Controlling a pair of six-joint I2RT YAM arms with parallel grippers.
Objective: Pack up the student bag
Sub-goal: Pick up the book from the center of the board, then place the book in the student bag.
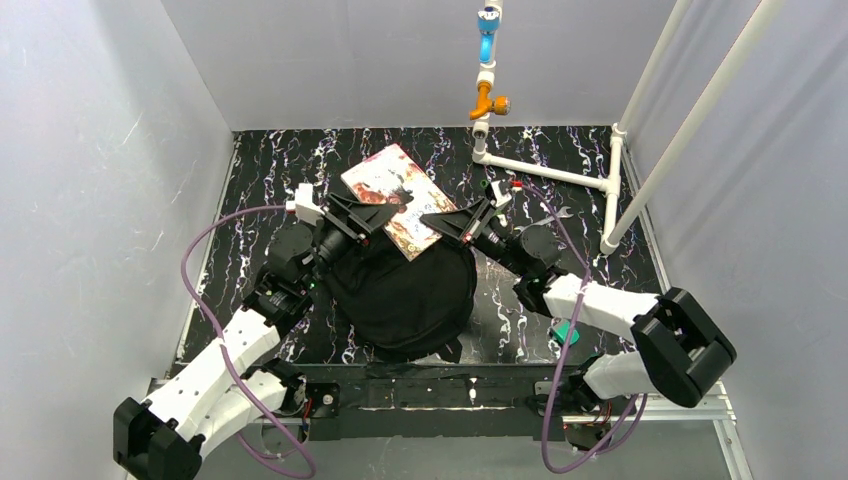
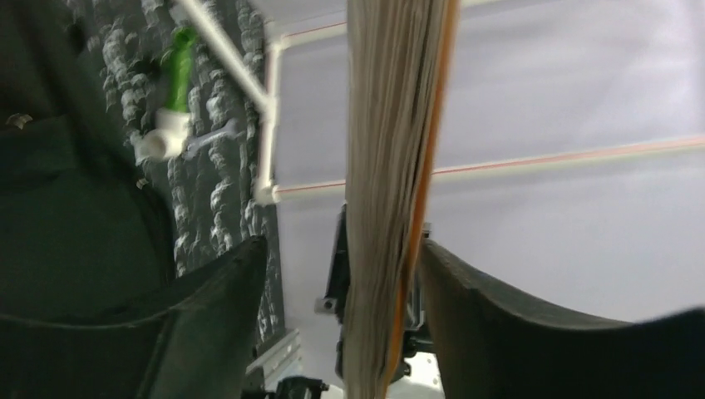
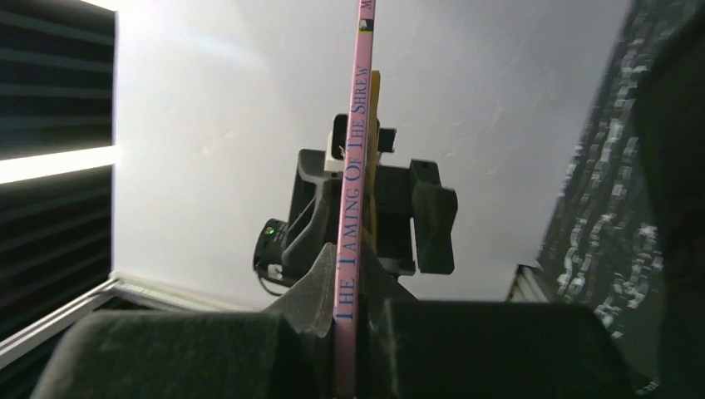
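My left gripper (image 1: 372, 216) is sitting loose around the page side of the paperback book (image 1: 390, 185), with a gap showing, so it is not squeezing. The book is looking thin, light and a bit bendy. It is hanging just over the student bag (image 1: 405, 295), which is lying on the table (image 1: 262, 170) between my arms. My right gripper (image 1: 448, 222) is pinching the book's pink spine tight. The bag is looking soft and floppy, so I am guessing its opening edge is best to grab.

One student bag (image 1: 405, 290), frame centre. One book (image 1: 385, 180), upper centre. Two arms: left arm (image 1: 235, 345), right arm (image 1: 600, 300). One pipe frame (image 1: 560, 175), upper right.
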